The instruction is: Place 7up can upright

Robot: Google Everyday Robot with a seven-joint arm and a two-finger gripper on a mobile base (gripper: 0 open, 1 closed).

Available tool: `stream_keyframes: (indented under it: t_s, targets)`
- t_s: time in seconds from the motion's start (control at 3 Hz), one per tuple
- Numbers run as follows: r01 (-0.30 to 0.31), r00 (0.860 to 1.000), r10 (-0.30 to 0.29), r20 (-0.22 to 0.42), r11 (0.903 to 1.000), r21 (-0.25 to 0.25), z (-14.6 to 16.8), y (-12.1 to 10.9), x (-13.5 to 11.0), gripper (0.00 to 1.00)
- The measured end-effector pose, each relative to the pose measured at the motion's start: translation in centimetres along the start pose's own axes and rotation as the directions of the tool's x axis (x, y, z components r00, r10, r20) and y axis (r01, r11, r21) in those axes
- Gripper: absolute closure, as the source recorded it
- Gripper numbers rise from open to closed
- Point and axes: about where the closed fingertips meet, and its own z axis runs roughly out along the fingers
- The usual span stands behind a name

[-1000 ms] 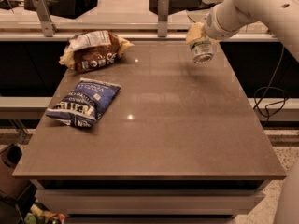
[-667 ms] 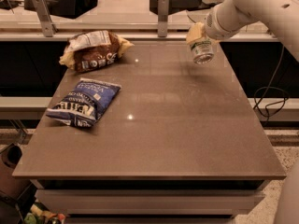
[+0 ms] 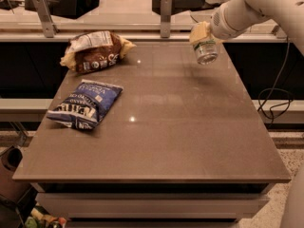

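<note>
Gripper [image 3: 201,34] clamps the 7up can [image 3: 206,52] at upper right.
The can hangs apparently just clear of the table [image 3: 156,141]; brown chip bag [image 3: 92,51] and blue chip bag [image 3: 85,103] lie left.

The pincer [image 3: 201,36] (on the white arm [image 3: 247,8] entering from upper right) clamps the 7up can [image 3: 206,52].

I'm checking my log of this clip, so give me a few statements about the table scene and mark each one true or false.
1. The end effector grips the 7up can over the table's far right part. True.
2. The can stands on the table. False: it is held above the surface.
3. The blue chip bag lies on the table's left side. True.
4. The brown chip bag lies on top of the blue one. False: they lie apart, the brown one near the far left corner.
</note>
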Motion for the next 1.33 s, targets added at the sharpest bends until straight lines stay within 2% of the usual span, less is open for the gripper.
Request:
stream_keyframes:
  t_s: [0.33,0.67,1.0,1.33]
  targets:
    - [0.015,1.0,-0.015,0.02,0.9997,-0.018,-0.8,0.1,-0.2,1.0]
    - [0.045,0.996,-0.043,0.081,0.9986,-0.028,-1.5,0.2,-1.0,1.0]
    - [0.093,0.978,-0.082,0.19,0.9942,-0.054,-2.2,0.6,-1.9,1.0]
    - [0.141,0.945,-0.113,0.306,0.9873,-0.072,-2.9,0.8,-3.0,1.0]
